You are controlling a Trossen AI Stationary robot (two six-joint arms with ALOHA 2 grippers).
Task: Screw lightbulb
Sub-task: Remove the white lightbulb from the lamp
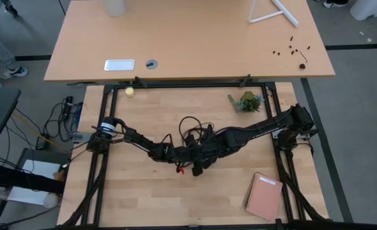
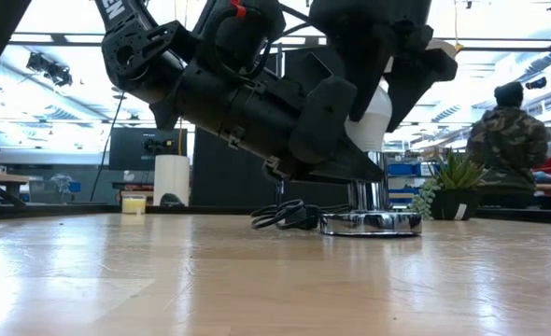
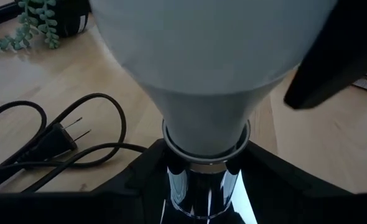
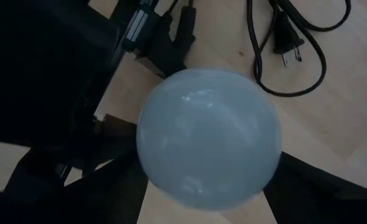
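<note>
The white lightbulb [image 2: 376, 117] stands upright on the chrome stem [image 2: 369, 194] of the round silver socket disc [image 2: 370, 223], which rests flat on the table at its middle. The black cord [image 3: 78, 134] and its plug [image 3: 53, 140] lie beside the disc. My left gripper [image 3: 201, 186] is shut on the stem just under the bulb. My right gripper [image 4: 208, 180] is above, shut on the bulb [image 4: 208, 140]. In the high view both grippers meet at the table's middle [image 1: 193, 156] and hide the bulb. My left gripper pinches the socket's chrome stem [image 3: 199, 190] between its two fingers, just below the bulb's neck. The fingers come in about level, across the upright stem. The disc stays on the table. My right gripper holds the bulb's round white body [image 4: 152, 168] between its two fingers, one on each side. The fingers [image 2: 327, 112] come from above, pointing down. The bulb stands upright on the socket.
A small potted plant [image 1: 247, 101] stands at the far right and a brown notebook [image 1: 264, 196] lies near the right front corner. A yellowish candle in a short glass jar stands at the far left. A person [image 2: 507, 140] sits in the room beyond the table.
</note>
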